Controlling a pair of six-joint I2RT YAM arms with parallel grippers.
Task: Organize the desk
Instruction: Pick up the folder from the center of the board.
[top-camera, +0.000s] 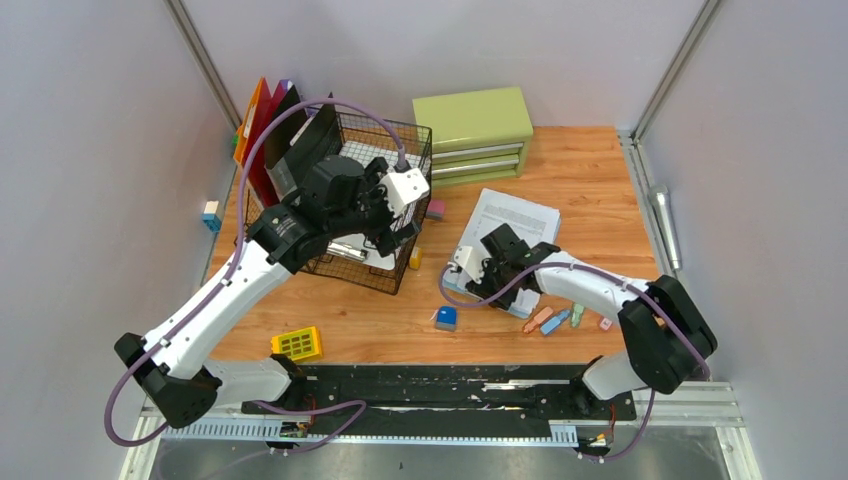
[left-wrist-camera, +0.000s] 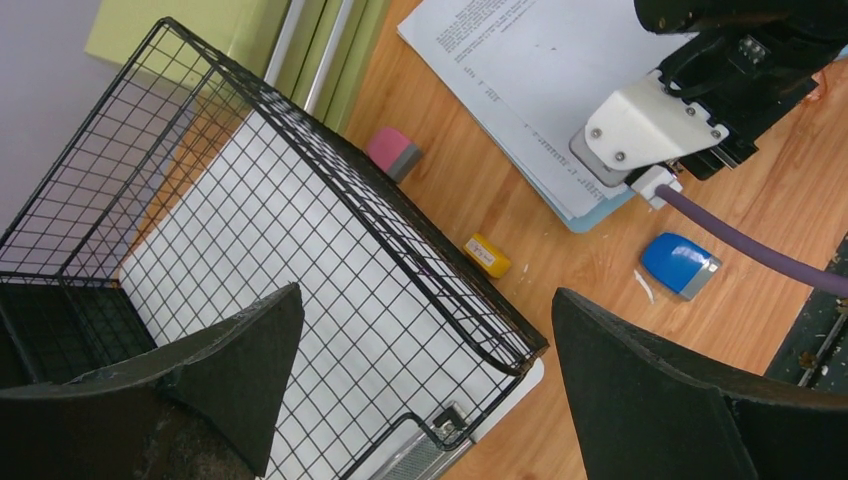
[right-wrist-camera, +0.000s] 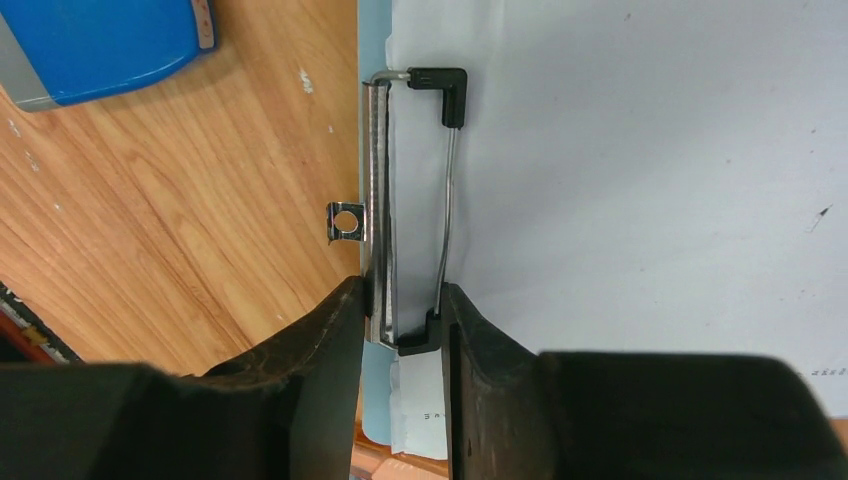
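Evidently little sorted yet: worktop (top-camera: 590, 185) filling mid-view, clipboard (top-camera: 520, 222) at centre with right fingers (right-wrist-camera: 310, 390) clamped on its clip (right-wrist-camera: 378, 180), left fingers (left-wrist-camera: 230, 370) wide apart above wire basket (top-camera: 402, 150) at 10 o'clock, blue block (top-camera: 446, 318), markers (top-camera: 556, 319) and yellow grid piece (top-camera: 298, 344) loose toward 6 o'clock.

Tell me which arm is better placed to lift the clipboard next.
Right. The right gripper pinches the clip of the clipboard; the left gripper hangs open over the wire basket.
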